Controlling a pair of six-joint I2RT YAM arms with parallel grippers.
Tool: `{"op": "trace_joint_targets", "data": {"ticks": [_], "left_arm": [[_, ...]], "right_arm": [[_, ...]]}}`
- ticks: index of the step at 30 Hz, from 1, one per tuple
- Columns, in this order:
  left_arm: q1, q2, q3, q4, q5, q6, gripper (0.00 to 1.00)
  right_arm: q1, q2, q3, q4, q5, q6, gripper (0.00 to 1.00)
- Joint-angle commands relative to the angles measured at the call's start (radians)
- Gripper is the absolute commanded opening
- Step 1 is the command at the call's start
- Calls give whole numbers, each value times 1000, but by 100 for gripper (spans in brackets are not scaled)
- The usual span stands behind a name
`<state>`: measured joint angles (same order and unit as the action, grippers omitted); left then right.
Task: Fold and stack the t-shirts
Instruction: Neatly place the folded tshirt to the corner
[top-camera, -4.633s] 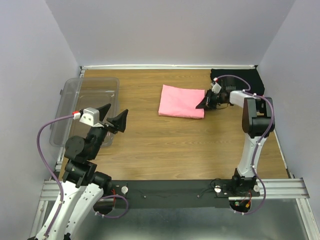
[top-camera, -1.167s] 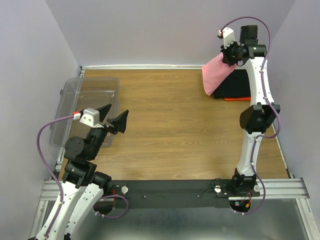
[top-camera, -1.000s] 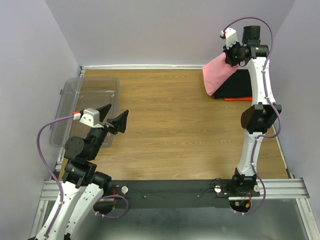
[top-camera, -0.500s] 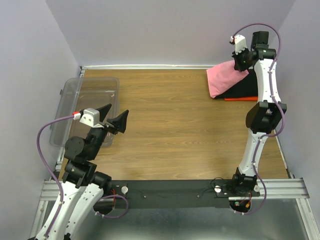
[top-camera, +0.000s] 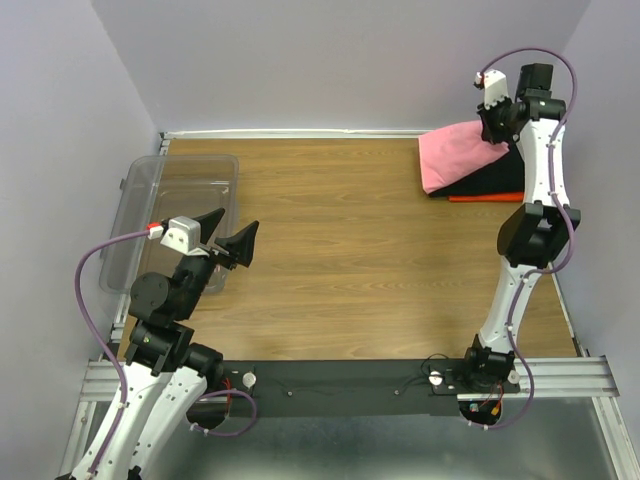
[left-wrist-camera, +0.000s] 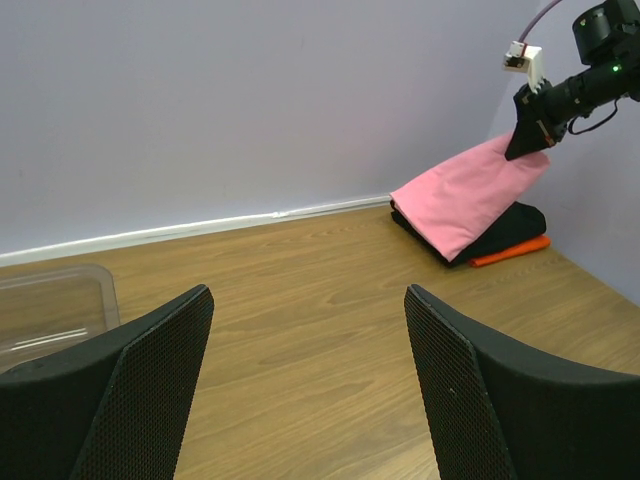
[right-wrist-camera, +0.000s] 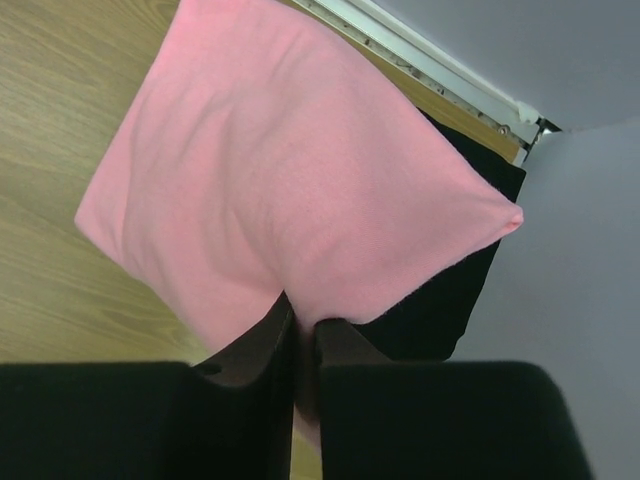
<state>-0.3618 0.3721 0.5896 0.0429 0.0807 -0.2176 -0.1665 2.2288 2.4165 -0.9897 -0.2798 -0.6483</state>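
A clear plastic tub (top-camera: 185, 160) flanks the left gripper (top-camera: 228, 232), jaws spread wide. The right gripper (right-wrist-camera: 301, 325) pinches the soft folded pink shirt (right-wrist-camera: 290, 180), draped over the black shirt (top-camera: 500, 180) and orange-red shirt (top-camera: 475, 198) on the wood-grain table (top-camera: 340, 240).

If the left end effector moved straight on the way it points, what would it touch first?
Probably bare table near the far wall, though depth is unclear. The pink t-shirt lies right of that line.
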Motion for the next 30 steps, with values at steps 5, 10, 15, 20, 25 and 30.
{"op": "trace_joint_targets", "data": {"ticks": [5,10,15,20,25,30], "left_arm": [[4,5,-13,12,22,-2,85],[4,4,-14,14,25,-2,85],[4,5,-14,17,37,0,85],[4,-7,-16,17,34,0,85],[4,-4,-16,17,25,-2,85],[4,1,-23,25,21,-8,85]], "right_arm": [[-44,6,-52,45,71,15,46],[-74,-6,-154,89,201,117,82],[-79,-99,-401,241,222,167,86],[-82,-144,-416,261,81,216,73],[-70,-192,-441,261,-133,263,59],[-62,-183,-428,284,-96,373,61]]}}
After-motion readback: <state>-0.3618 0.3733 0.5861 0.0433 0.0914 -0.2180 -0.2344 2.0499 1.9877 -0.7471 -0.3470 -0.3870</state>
